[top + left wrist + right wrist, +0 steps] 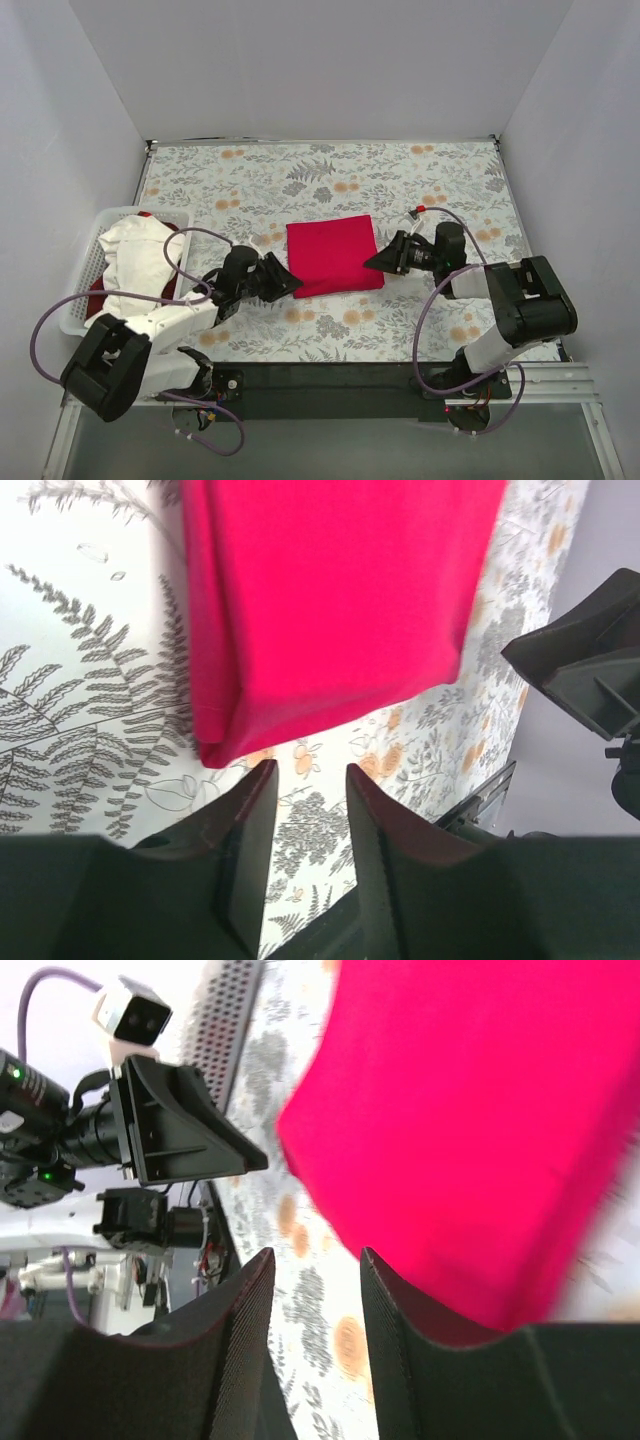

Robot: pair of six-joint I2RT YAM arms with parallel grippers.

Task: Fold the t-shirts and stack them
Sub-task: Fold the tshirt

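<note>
A bright crimson t-shirt [333, 255], folded into a neat rectangle, lies flat in the middle of the floral cloth; it also shows in the left wrist view [330, 610] and the right wrist view [480, 1130]. My left gripper [293, 281] is open and empty, just off the shirt's near left corner [308, 770]. My right gripper [372, 262] is open and empty at the shirt's right edge [315, 1255]. A white t-shirt [135, 262] is heaped in the basket with another red shirt [97, 296] showing under it.
The white slatted basket [80, 290] stands at the table's left edge. The floral grey cloth [330, 180] covers the table top. White walls close in the left, back and right. Purple cables loop beside both arms.
</note>
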